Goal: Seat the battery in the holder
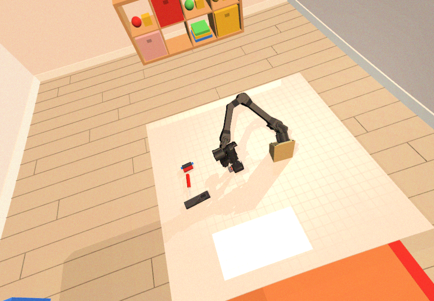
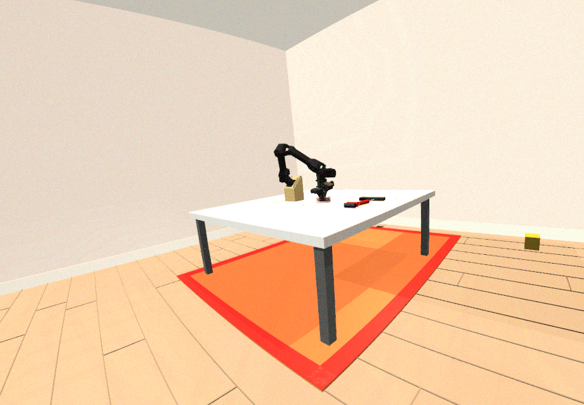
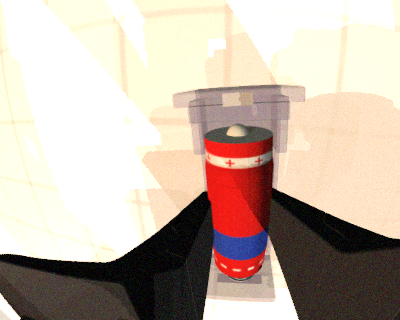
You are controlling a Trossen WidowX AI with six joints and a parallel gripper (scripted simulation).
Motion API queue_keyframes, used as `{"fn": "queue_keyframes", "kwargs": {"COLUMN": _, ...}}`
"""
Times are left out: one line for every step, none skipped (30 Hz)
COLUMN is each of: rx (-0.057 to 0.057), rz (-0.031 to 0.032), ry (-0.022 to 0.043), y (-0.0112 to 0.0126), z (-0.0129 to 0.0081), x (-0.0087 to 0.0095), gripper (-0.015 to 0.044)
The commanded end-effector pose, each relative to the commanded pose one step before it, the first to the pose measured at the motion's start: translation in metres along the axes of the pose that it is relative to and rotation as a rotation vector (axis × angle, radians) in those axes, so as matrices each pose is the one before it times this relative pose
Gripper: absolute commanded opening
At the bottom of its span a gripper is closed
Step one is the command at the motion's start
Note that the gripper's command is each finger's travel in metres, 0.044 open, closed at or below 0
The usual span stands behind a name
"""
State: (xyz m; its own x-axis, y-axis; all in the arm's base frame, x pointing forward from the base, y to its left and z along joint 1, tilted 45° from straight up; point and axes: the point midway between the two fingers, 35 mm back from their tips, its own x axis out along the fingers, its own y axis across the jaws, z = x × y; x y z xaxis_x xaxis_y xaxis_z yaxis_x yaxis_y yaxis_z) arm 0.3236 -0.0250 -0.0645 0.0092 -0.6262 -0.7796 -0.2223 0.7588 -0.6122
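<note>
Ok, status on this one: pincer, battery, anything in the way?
Pincer shut on battery. Battery over holder, terminal end toward lip, not released. Nothing blocking.

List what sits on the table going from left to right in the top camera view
Red and blue roller, then red screwdriver, black remote, gripper shut on the battery, tan base block.
</note>
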Motion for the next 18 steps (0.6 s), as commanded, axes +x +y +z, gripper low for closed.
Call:
{"fn": "queue_keyframes", "kwargs": {"rx": -0.0007, "rz": -0.00249, "ry": 0.00698, "y": -0.00022, "z": 0.00306, "x": 0.00042, "gripper": 0.0088}}
{"fn": "queue_keyframes", "kwargs": {"rx": 0.0001, "rz": 0.00023, "ry": 0.00018, "y": -0.00003, "z": 0.00075, "x": -0.00007, "gripper": 0.0088}}
{"fn": "queue_keyframes", "kwargs": {"rx": 0.0001, "rz": 0.00023, "ry": 0.00018, "y": -0.00003, "z": 0.00075, "x": -0.00007, "gripper": 0.0088}}
{"fn": "queue_keyframes", "kwargs": {"rx": 0.0001, "rz": 0.00023, "ry": 0.00018, "y": -0.00003, "z": 0.00075, "x": -0.00007, "gripper": 0.0088}}
{"fn": "queue_keyframes", "kwargs": {"rx": 0.0001, "rz": 0.00023, "ry": 0.00018, "y": -0.00003, "z": 0.00075, "x": -0.00007, "gripper": 0.0088}}
{"fn": "queue_keyframes", "kwargs": {"rx": 0.0001, "rz": 0.00027, "ry": -0.00026, "y": -0.00004, "z": 0.00077, "x": -0.00008, "gripper": 0.0088}}
{"fn": "queue_keyframes", "kwargs": {"rx": 0.0001, "rz": 0.00027, "ry": -0.00026, "y": -0.00004, "z": 0.00077, "x": -0.00008, "gripper": 0.0088}}
{"fn": "queue_keyframes", "kwargs": {"rx": 0.0001, "rz": 0.00027, "ry": -0.00026, "y": -0.00004, "z": 0.00077, "x": -0.00008, "gripper": 0.0088}}
{"fn": "queue_keyframes", "kwargs": {"rx": 0.0001, "rz": 0.00026, "ry": -0.00025, "y": -0.00004, "z": 0.00075, "x": -0.00008, "gripper": 0.0088}}
{"fn": "queue_keyframes", "kwargs": {"rx": 0.0001, "rz": 0.00026, "ry": -0.00025, "y": -0.00004, "z": 0.00075, "x": -0.00008, "gripper": 0.0088}}
{"fn": "queue_keyframes", "kwargs": {"rx": 0.0001, "rz": 0.0002, "ry": -0.00019, "y": -0.00003, "z": 0.00057, "x": -0.00006, "gripper": 0.0088}}
{"fn": "queue_keyframes", "kwargs": {"rx": 0.0, "rz": 0.00027, "ry": -0.00039, "y": -0.00002, "z": 0.00042, "x": -0.00007, "gripper": 0.0088}}
{"fn": "queue_keyframes", "kwargs": {"rx": 0.0, "rz": 0.00009, "ry": -0.00013, "y": -0.00001, "z": 0.00014, "x": -0.00002, "gripper": 0.0088}}
{"fn": "queue_keyframes", "kwargs": {"rx": 0.0, "rz": 0.0, "ry": 0.0, "y": 0.0, "z": 0.0, "x": 0.0, "gripper": 0.0088}}
{"fn": "queue_keyframes", "kwargs": {"rx": 0.0001, "rz": 0.00005, "ry": -0.00005, "y": 0.00003, "z": -0.00005, "x": 0.00003, "gripper": 0.0088}}
{"fn": "queue_keyframes", "kwargs": {"rx": 0.0001, "rz": 0.00005, "ry": -0.00005, "y": 0.00003, "z": -0.00005, "x": 0.00003, "gripper": 0.0088}}
{"fn": "queue_keyframes", "kwargs": {"rx": 0.0, "rz": 0.0, "ry": 0.0, "y": 0.0, "z": 0.0, "x": 0.0, "gripper": 0.0088}}
{"fn": "queue_keyframes", "kwargs": {"rx": -0.0001, "rz": 0.00003, "ry": -0.00037, "y": 0.00005, "z": -0.00008, "x": 0.00005, "gripper": 0.0088}}
